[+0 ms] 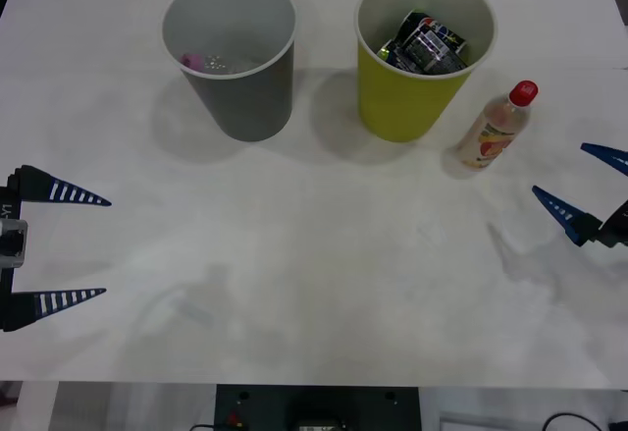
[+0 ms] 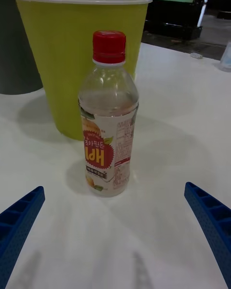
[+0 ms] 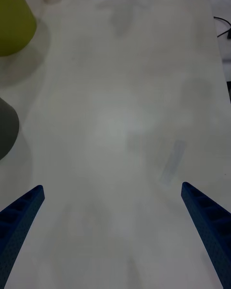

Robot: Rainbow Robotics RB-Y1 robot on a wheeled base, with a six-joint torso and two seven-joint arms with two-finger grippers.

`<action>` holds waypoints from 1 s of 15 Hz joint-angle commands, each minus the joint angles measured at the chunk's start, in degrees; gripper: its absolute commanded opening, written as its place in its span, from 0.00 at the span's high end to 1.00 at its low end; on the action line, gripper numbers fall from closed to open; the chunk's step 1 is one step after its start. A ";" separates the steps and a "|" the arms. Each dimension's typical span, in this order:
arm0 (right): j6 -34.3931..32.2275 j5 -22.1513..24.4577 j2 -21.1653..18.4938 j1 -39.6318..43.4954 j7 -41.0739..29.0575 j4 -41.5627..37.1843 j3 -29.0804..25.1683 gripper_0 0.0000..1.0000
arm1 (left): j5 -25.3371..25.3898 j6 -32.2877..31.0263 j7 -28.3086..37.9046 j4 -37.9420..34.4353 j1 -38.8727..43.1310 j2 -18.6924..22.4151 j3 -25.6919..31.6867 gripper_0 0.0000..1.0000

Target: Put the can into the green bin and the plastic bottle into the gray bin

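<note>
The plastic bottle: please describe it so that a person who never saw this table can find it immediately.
On the white table stand two tall bins; go to the green bin on the robot's right. The plastic bottle stands upright just beyond it, in front of the open right gripper. Its red cap and fruit label set it apart.

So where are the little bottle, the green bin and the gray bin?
plastic bottle [image 2: 108, 125]: right wrist view, on its clear body above the label.
green bin [image 1: 402, 102]: front view, on its outer wall.
gray bin [image 1: 250, 97]: front view, on its outer wall.
</note>
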 commanded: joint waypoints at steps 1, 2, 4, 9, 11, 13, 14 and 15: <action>1.29 0.00 2.01 -0.41 0.02 -0.02 0.17 0.00 | 0.00 0.00 0.00 0.00 0.00 0.00 0.00 0.02; 1.82 0.00 2.80 -0.59 0.11 -0.02 0.17 0.00 | 0.00 0.00 0.00 0.00 0.00 0.00 0.00 0.02; 3.58 0.00 3.94 -0.76 0.19 -0.02 0.79 0.00 | 0.00 0.00 0.00 0.00 0.00 0.00 0.00 0.02; 10.17 0.00 7.63 -2.78 1.25 -0.02 2.64 0.00 | 0.00 0.00 0.00 0.00 0.00 0.00 0.00 0.02; 13.42 0.00 9.21 -4.01 1.77 0.07 3.69 0.00 | 0.00 0.00 0.00 0.00 0.00 0.00 0.00 0.02; 15.97 0.00 10.44 -5.07 2.13 -0.02 4.48 0.00 | 0.00 0.00 0.00 0.00 0.00 0.00 0.00 0.02; 16.94 0.00 10.88 -5.42 2.21 -0.02 4.92 0.00 | 0.00 0.00 0.00 0.00 0.00 0.00 0.00 0.02; 17.81 0.00 11.15 -5.77 2.21 -0.02 5.45 0.00 | 0.00 0.00 0.00 0.00 0.00 0.00 0.00 0.02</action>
